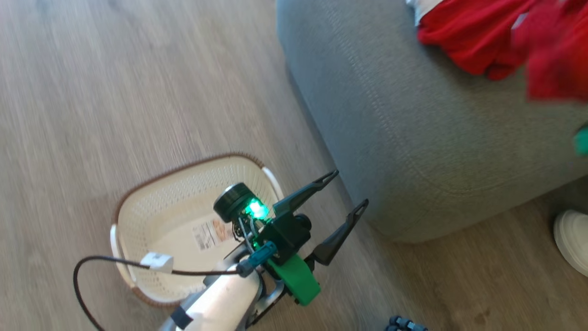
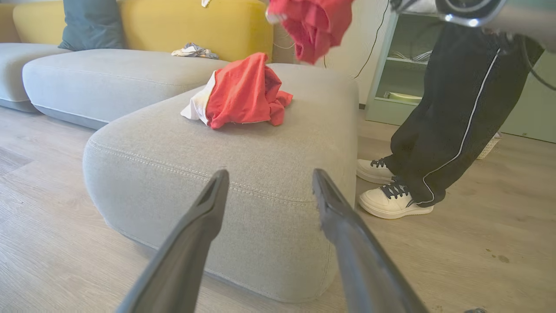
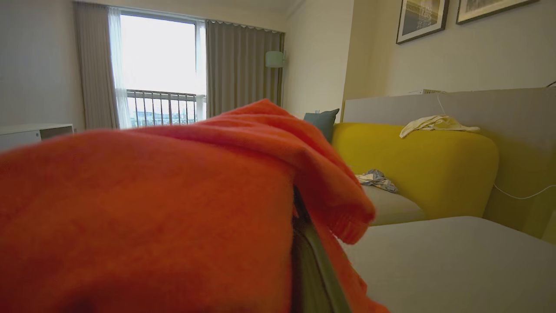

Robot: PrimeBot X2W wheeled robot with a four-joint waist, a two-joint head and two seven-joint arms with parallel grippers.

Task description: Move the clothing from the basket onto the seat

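Currently: basket [image 1: 138, 184] empty; one garment [image 2: 243, 93] on seat [image 2: 269, 174]; second garment [image 2: 315, 26] above seat, clenched in right fingers [image 3: 315, 261] for release; left fingers [image 1: 303, 195] spread, unneeded.

red fabric garment [image 2: 243, 93] laid on grey upholstered seat [image 2: 282, 152] | second red garment [image 2: 313, 26] hung above it | cream plastic basket [image 1: 151, 207] set left of it

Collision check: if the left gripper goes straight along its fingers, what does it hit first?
Likely the seat, on its rounded side, below the red garment lying on top. The left gripper looks short of it; depth unclear.
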